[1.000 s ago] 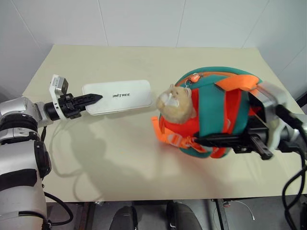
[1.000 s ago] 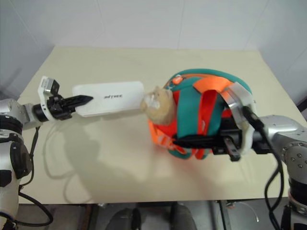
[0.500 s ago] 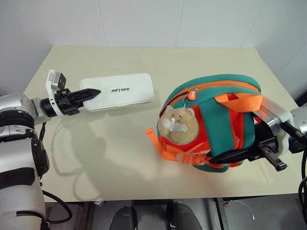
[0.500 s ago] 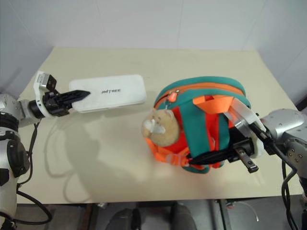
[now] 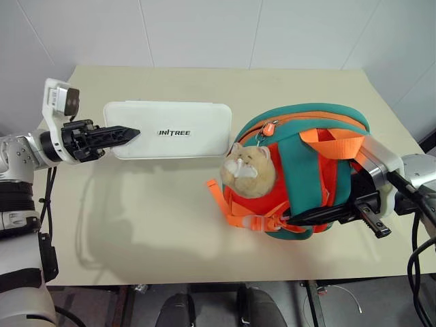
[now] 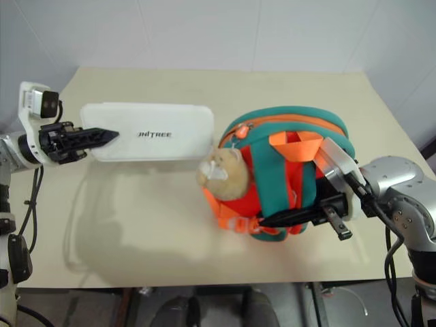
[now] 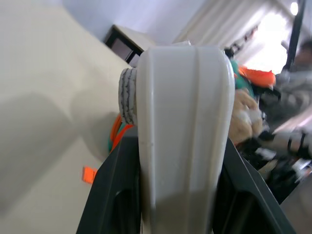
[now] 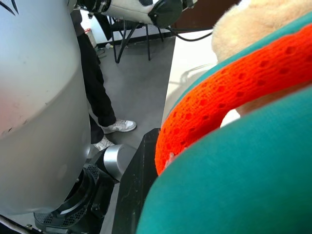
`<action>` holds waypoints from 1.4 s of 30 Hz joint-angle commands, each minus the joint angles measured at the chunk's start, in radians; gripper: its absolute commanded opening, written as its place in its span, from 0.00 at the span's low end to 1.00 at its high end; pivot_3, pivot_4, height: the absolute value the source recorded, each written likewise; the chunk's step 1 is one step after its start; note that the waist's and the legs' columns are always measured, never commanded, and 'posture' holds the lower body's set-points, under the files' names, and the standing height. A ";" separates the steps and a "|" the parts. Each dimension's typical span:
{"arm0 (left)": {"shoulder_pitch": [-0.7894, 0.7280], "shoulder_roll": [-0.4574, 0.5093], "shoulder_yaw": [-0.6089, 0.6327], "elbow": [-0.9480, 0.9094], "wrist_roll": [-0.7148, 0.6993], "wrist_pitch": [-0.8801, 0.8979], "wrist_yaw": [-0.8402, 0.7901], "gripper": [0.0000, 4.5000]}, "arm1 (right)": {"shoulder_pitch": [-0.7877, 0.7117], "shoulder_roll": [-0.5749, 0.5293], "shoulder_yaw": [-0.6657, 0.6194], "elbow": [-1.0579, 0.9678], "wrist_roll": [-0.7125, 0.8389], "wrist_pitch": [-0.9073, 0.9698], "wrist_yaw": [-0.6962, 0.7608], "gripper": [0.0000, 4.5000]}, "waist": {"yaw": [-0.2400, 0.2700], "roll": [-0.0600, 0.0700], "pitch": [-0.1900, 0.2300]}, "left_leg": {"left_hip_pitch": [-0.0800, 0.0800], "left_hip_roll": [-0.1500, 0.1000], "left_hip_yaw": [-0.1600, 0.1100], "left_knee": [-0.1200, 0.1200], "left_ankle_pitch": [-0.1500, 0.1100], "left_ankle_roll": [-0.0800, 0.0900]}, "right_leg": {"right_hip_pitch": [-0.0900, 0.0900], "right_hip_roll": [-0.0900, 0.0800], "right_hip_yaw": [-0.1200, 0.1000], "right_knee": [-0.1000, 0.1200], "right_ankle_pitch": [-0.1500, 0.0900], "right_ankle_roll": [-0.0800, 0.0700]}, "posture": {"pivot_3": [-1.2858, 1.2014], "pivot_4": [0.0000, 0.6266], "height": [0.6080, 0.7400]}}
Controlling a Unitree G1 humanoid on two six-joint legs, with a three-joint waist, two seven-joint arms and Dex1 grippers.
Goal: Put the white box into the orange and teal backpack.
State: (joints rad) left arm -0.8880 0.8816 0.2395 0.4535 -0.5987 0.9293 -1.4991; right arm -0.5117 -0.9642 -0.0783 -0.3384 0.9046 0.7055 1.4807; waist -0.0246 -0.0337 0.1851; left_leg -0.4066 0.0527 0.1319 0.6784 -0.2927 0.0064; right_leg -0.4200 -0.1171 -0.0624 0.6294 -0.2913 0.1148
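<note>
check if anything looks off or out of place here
Nothing looks damaged or spilled. The flat white hard box is held off the table by the left gripper; the teal and orange fabric backpack, clamped by the right gripper, looks unzipped.

Readable text: one word, on the white box

The white box [image 5: 170, 129] carries the dark capital lettering "UNITREE" on its broad upper face, printed in a single small line near the middle of the lid and a little toward the end that faces the orange and teal backpack [image 5: 306, 174]. The word reads upright in both head views. No other lettering, number or label can be read on the backpack, its plush charm [image 5: 246, 170] or the worktop [image 5: 170, 211].
</note>
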 commanded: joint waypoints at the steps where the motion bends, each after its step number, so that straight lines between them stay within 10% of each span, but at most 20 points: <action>1: 0.022 0.000 0.069 -0.086 -0.030 -0.127 0.017 0.29 | -0.026 0.009 -0.007 0.006 0.002 -0.001 -0.009 0.12 | 0.000 0.000 0.000 | 0.000 0.000 0.000 0.000 0.000 0.000 | 0.000 0.000 0.000 0.000 0.000 0.000 | 0.52 0.24 1.00; 42: -0.165 -0.140 -0.292 -0.080 0.117 -0.348 -0.042 0.29 | -0.037 0.034 -0.006 0.018 -0.033 -0.012 -0.062 0.12 | 0.007 0.000 0.000 | 0.000 0.000 0.005 0.002 -0.003 0.002 | 0.004 0.001 -0.002 -0.002 0.001 0.001 | 0.52 0.24 1.00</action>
State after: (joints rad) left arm -1.0229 0.7416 -0.0321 0.3881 -0.4992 0.5986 -1.5004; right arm -0.5414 -0.9331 -0.0602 -0.2952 0.8643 0.7047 1.4249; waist -0.0177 -0.0335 0.1852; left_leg -0.4064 0.0527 0.1378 0.6808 -0.2954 0.0087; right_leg -0.4160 -0.1162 -0.0645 0.6275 -0.2906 0.1158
